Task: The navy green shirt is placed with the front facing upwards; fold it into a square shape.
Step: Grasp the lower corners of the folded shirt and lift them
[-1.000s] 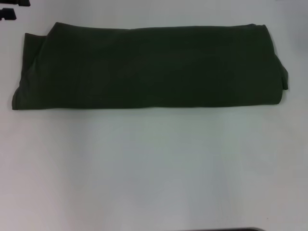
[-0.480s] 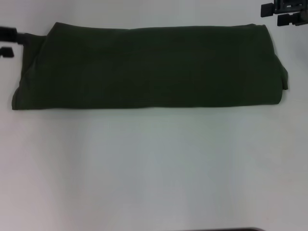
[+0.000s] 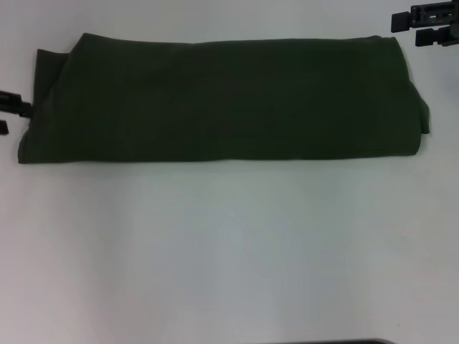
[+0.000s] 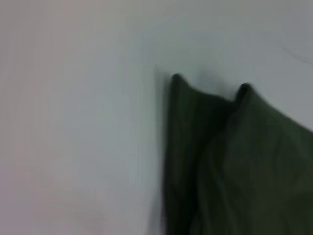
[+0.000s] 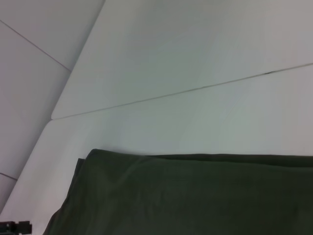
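Note:
The navy green shirt (image 3: pixel 222 100) lies folded into a long band across the far part of the white table (image 3: pixel 229 251). Its lettering and collar are hidden inside the fold. My left gripper (image 3: pixel 7 115) is at the picture's left edge, just beside the shirt's left end, its two black fingertips apart and empty. My right gripper (image 3: pixel 423 27) hovers beyond the shirt's far right corner, fingers apart and empty. The left wrist view shows the shirt's left end (image 4: pixel 234 161) with two layered corners. The right wrist view shows the shirt's far edge.
The white table has a seam line (image 5: pixel 195 89) behind the shirt and a rounded far corner (image 5: pixel 54 117). Bare table stretches in front of the shirt. The left gripper's tip (image 5: pixel 14 226) shows in the right wrist view.
My left gripper has come down from the far left corner along the shirt's left end. My right gripper has entered at the far right. The shirt has not moved.

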